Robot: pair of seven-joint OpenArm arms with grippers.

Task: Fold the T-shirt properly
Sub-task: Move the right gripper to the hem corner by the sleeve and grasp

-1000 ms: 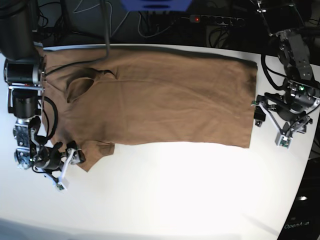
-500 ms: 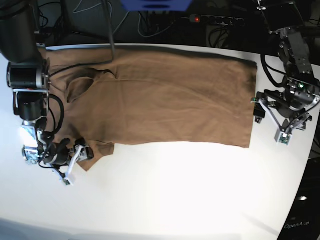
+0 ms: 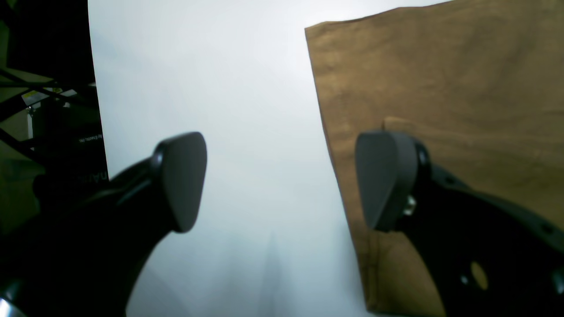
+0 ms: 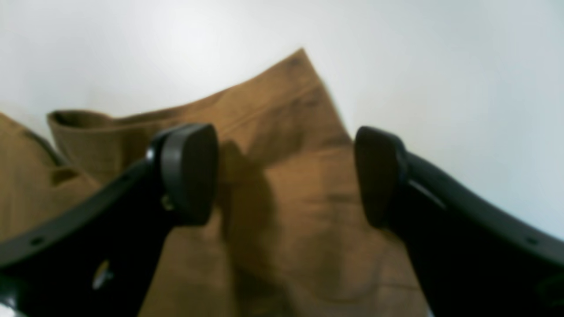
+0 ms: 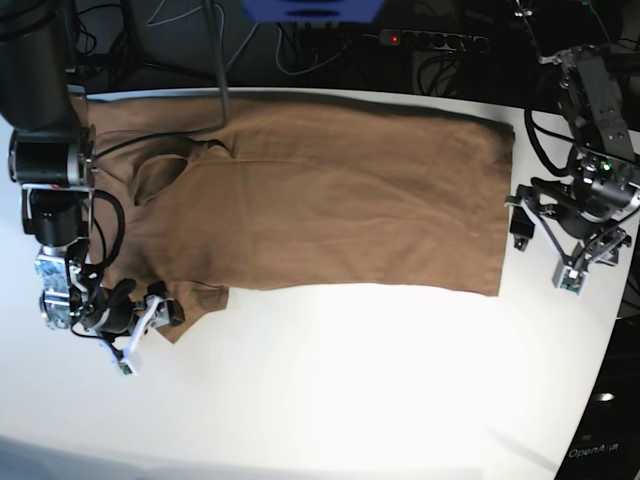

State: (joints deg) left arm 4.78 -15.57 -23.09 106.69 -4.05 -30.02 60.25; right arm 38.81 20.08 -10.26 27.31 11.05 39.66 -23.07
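The base camera hangs overhead and looks straight down on the whole white table [image 5: 350, 380], both arms at its edges. Each wrist camera sits just behind its own jaws, the right one low over the tabletop, the left one higher up. The left one faces the T-shirt [image 3: 440, 88] hem; the right one faces a sleeve corner. Both patches also appear in the base view.

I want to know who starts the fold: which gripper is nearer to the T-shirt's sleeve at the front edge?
Right. The right gripper is open over the sleeve; the left gripper is open by the T-shirt's hem, far across.
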